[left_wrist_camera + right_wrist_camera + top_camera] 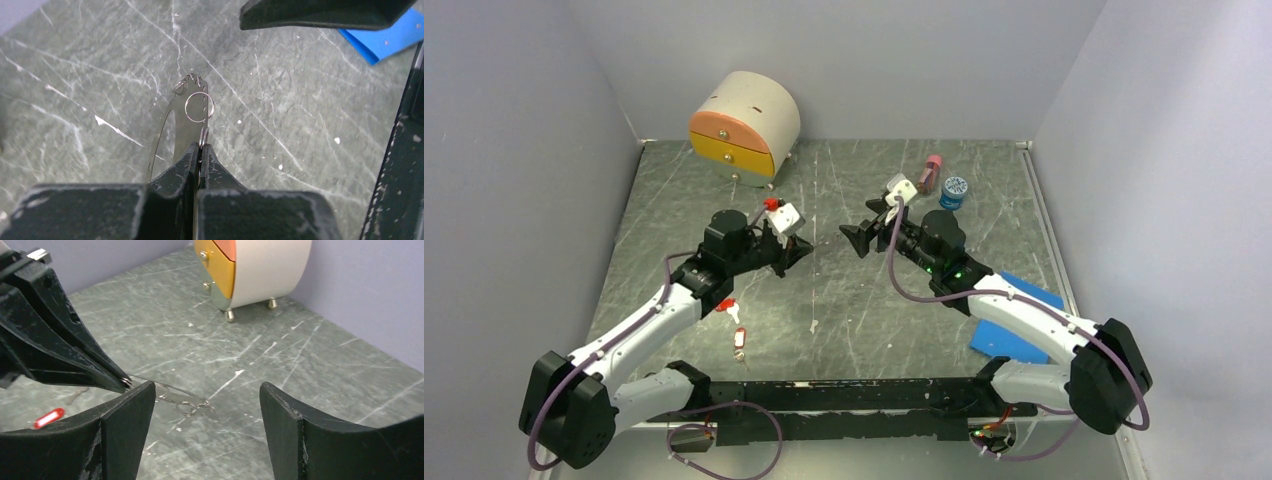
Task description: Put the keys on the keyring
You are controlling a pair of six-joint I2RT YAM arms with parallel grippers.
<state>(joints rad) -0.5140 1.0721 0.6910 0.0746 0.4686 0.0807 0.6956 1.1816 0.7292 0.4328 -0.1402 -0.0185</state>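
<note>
while plain lilac walls box it in, the scratched grey-green marbled table [844,320] carries a small rounded drawer cabinet [744,125] at its far edge and a blue sheet [1014,335] under the right arm. left gripper [200,148]: jaws fully closed, pinching the keyring [179,90], a flat metal strip with small wire rings at its end, over mid-table between the arms. right gripper [206,388]: fingers spread wide, gripping nothing; the strip's free end shows between them, contact not discernible. two keys [740,339] with red tags lie beside the left forearm. both arms reach forward, tips turned inward, facing each other.
</note>
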